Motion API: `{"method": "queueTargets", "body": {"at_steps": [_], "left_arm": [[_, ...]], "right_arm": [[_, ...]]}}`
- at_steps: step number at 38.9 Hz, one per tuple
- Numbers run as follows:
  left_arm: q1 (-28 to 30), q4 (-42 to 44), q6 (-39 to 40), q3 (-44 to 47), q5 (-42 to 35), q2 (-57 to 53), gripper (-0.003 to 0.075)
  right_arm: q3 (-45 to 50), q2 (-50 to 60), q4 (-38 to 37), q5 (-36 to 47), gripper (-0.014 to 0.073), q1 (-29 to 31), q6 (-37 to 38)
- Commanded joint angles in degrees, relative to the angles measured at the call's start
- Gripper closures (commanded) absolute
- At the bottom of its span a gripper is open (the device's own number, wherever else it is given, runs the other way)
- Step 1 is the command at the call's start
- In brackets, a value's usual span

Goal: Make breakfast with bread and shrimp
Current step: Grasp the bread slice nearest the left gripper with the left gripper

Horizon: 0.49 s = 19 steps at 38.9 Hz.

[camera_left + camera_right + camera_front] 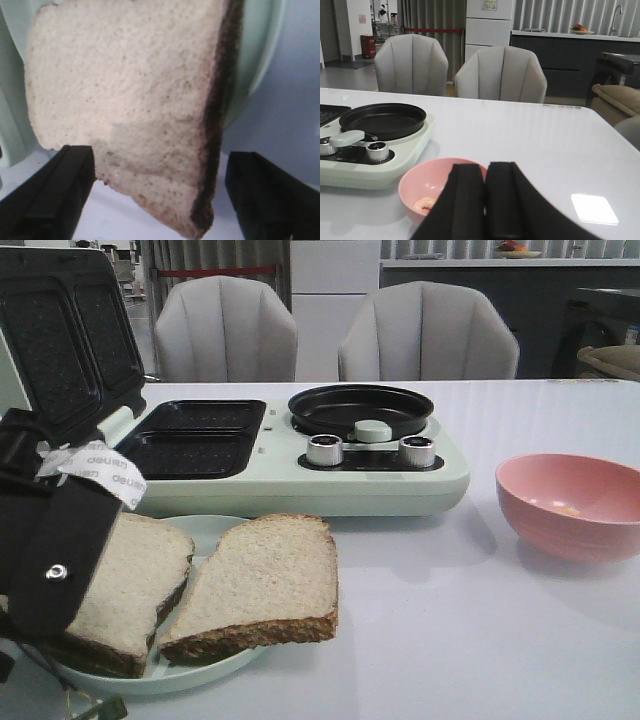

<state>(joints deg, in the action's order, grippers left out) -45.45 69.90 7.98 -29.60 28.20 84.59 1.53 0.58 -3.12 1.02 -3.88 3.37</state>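
Note:
Two slices of bread lie on a pale green plate (200,677) at the table's front left: the left slice (135,585) and the right slice (265,580). My left gripper (160,197) is open and hangs over the left slice (130,90), with the slice's near corner between its fingers (65,185), untouched. My left arm (50,550) covers part of that slice in the front view. The shrimp (425,203) lies in a pink bowl (420,180) and shows faintly in the front view (568,509). My right gripper (486,167) is shut and empty held level in front of the bowl.
A pale green breakfast maker (300,455) stands behind the plate, its lid (65,335) open. It has two black sandwich wells (185,440), a round black pan (360,408) and two knobs (325,450). The pink bowl (570,505) sits to its right. Two chairs stand behind the table.

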Motion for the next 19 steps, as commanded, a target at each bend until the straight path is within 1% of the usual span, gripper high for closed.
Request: {"method": "queueTargets", "body": {"at_steps": [1,4,6,8,14,19], "left_arm": [[1.28,2.33,0.59,-1.59,-0.52,-0.43,0.0136],[2.01,4.08,0.59,-1.59,-1.97,-0.31,0.0146],[2.25,4.60,0.59,-1.59,-3.28,-0.31,0.0172],[2.30,5.05,0.59,-1.59,-4.02,-0.31,0.0223],[2.53,5.13,0.59,-1.59,-5.08,-0.31,0.0439],[2.53,5.30,0.59,-1.59,-4.58,-0.31,0.0570]], "right_arm": [[-0.92,1.24,-0.57,4.88,0.0447,0.31,-0.19],[-0.92,1.24,-0.57,4.88,0.0447,0.31,-0.19],[-0.92,1.24,-0.57,4.88,0.0447,0.31,-0.19],[-0.92,1.24,-0.57,4.88,0.0447,0.31,-0.19],[-0.92,1.24,-0.57,4.88,0.0447,0.31,-0.19],[-0.92,1.24,-0.57,4.88,0.0447,0.31,-0.19]]}}
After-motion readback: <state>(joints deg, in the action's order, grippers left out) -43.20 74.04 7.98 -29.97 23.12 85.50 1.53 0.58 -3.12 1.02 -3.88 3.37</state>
